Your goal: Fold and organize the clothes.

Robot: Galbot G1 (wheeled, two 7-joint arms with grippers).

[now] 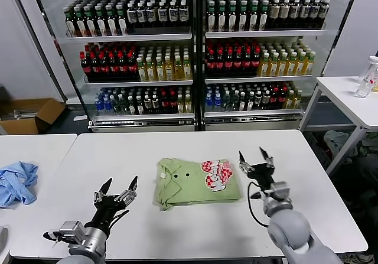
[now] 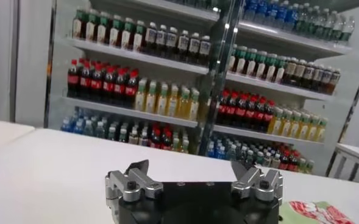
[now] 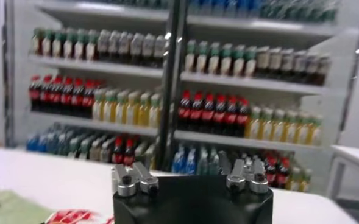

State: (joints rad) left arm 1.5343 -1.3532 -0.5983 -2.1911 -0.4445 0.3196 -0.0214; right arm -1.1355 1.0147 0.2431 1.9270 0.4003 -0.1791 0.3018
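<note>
currently the light green shirt [image 1: 198,184] lies folded into a compact rectangle at the centre of the white table [image 1: 177,234], collar end toward 9 o'clock, red-and-white graphic [image 1: 217,174] face up at its 3 o'clock end. right gripper [image 1: 256,159] sits just beside the shirt at its 3 o'clock, off the cloth, fingers spread, holding nothing. left gripper [image 1: 120,185] is at the shirt's 8 o'clock, near but apart, fingers spread wide and empty. left wrist view: gripper [image 2: 194,172] open, green shirt corner [image 2: 292,213] with a bit of red print visible past it. right wrist view: gripper [image 3: 191,172] open, shirt edge [image 3: 11,207] beside it. light blue garment [image 1: 16,182] is bunched on the neighbouring table at 9 o'clock. drinks cooler [image 1: 195,51] full of bottles at 12 o'clock, cardboard box [image 1: 29,115] on the floor at 10 o'clock.
</note>
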